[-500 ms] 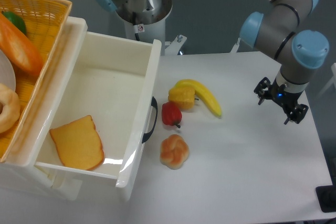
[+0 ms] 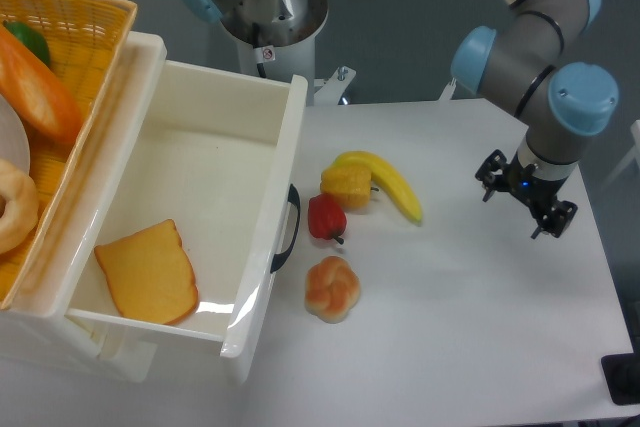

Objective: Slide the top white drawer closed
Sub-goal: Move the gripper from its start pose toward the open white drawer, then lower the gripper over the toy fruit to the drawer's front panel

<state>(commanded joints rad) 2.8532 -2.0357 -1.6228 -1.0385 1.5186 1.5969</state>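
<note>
Well right of the fully open drawer [image 2: 190, 187], the gripper [image 2: 520, 203], fingers spread and empty, has edged slightly closer; closing hasn't begun.

The basket [image 2: 95, 22] runs off the picture's left edge, so the bread [image 2: 35, 82], the green thing [image 2: 30, 39] and the bagel [image 2: 15, 209] in it show only in part. The cabinet [image 2: 60, 342] under the basket is cut by the left edge, and the open drawer [image 2: 285, 172] hides all below it. The gripper [image 2: 524, 205] is small and dark; its jaws are spread and empty. The arm [image 2: 520, 7] leaves at the top edge.
</note>
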